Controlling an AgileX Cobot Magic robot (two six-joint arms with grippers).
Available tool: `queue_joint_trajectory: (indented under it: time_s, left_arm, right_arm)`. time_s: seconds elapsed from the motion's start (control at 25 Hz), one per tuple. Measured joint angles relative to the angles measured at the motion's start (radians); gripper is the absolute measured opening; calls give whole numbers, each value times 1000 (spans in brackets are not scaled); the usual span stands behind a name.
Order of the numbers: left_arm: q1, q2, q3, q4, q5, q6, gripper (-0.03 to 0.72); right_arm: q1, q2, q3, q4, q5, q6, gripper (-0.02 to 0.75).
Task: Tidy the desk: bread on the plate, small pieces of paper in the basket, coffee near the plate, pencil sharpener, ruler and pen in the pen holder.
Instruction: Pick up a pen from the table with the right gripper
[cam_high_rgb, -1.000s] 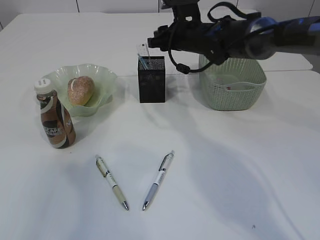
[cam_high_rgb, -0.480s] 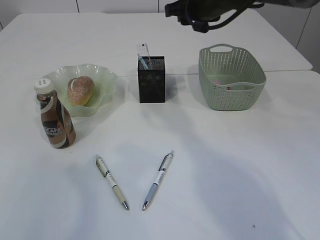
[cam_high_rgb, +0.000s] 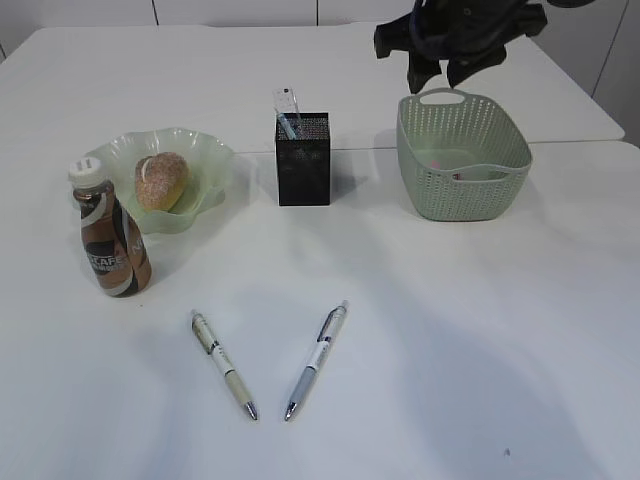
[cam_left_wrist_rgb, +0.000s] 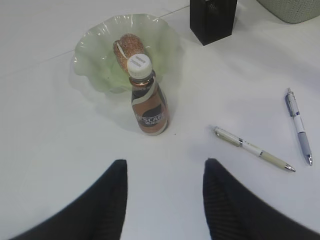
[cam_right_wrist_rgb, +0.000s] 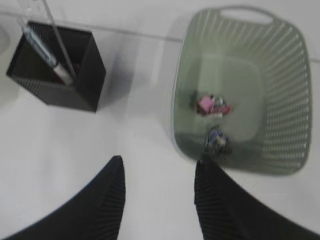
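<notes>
Count on the desk (cam_high_rgb: 480, 330): two pens, one bottle, one bun, one plate, one pen holder, one basket.

Green wavy plate (cam_high_rgb: 205, 160) toward the left edge, bread (cam_high_rgb: 161, 181) lying in it. Coffee bottle (cam_high_rgb: 110, 232) upright just in front of the plate, white cap on, toward the left edge. Black pen holder (cam_high_rgb: 303, 160) mid-desk toward the far edge; a clear ruler (cam_high_rgb: 287, 103) and a blue-tipped pen (cam_right_wrist_rgb: 45, 50) stand tilted in it. Pencil sharpener: cannot make one out in any view.

Green basket (cam_high_rgb: 470, 190) to the right of the holder, well apart. Paper scraps (cam_right_wrist_rgb: 212, 106) on its floor, pink and dark bits, blurred, count not readable.

Two loose pens near the front edge, tips toward the front: cream pen (cam_high_rgb: 224, 363) on the left, silver-blue pen (cam_high_rgb: 316, 360) beside it, apart, tips converging.

Right gripper (cam_high_rgb: 437, 73) in the air over the far rim of the basket, arm cut off by the frame top; fingers (cam_right_wrist_rgb: 107, 200) apart, nothing between them.

Left gripper (cam_left_wrist_rgb: 165, 200) unseen from outside; wrist view shows it above the front-left desk, fingers (cam_left_wrist_rgb: 112, 200) apart, empty
</notes>
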Motion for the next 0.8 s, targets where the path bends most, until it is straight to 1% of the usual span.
queue_joint_trajectory:
  time_s: [0.08, 0.24, 0.28, 0.32, 0.4, 0.64, 0.8]
  left_arm:
    - [0, 0, 0, -11, 0, 0, 347]
    - [0, 0, 0, -21, 0, 0, 347]
    - [0, 0, 0, -22, 4, 0, 347]
    - [0, 0, 0, -23, 8, 0, 347]
    - [0, 0, 0, -27, 24, 0, 347]
    - [0, 0, 0, -32, 67, 0, 347]
    - [0, 0, 0, -33, 91, 0, 347]
  right_arm:
    - [0, -9, 0, 53, 84, -21, 375]
    - [0, -20, 0, 144, 188, -45, 374]
    - [0, -20, 0, 144, 188, -45, 374]
    - [0, -32, 0, 169, 229, -48, 374]
    - [0, -44, -1, 186, 258, -48, 374]
    - [2, -89, -1, 237, 278, -46, 374]
    - [25, -109, -1, 239, 280, -37, 374]
